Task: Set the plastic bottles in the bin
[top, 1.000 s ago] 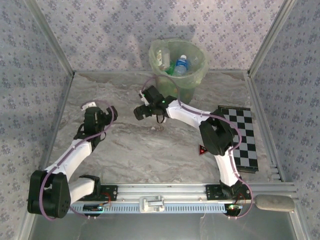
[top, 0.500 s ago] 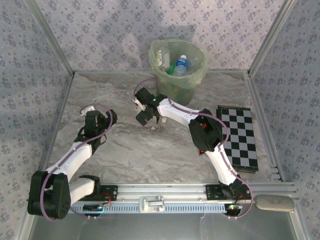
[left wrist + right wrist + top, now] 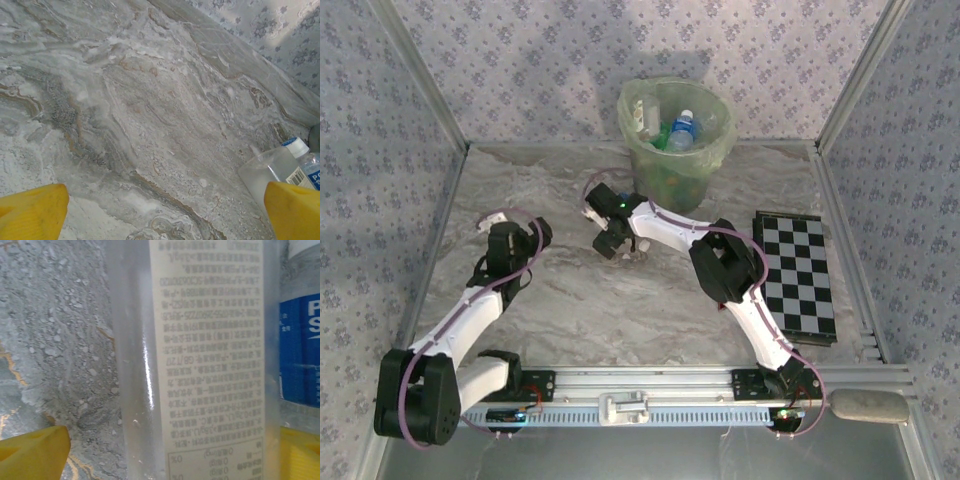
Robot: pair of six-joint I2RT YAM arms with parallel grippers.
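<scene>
Clear plastic bottle with a white printed label [image 3: 200, 360] sits on the grey marbled table [image 3: 55, 330] between the right gripper's [image 3: 165, 455] yellow fingers, which are spread wide, one clear of it. A blue-labelled bottle [image 3: 300, 355] is just to its right. The left gripper [image 3: 162, 212] hangs wide open over bare marble. At the far edge stands the pale green bag-lined bin [image 3: 712, 160] — a white-capped bottle [image 3: 683, 128] inside.

Robot lab test cell: patterned enclosure walls [image 3: 570, 60], aluminium mounting rail [image 3: 650, 380], checkerboard [image 3: 800, 275].
</scene>
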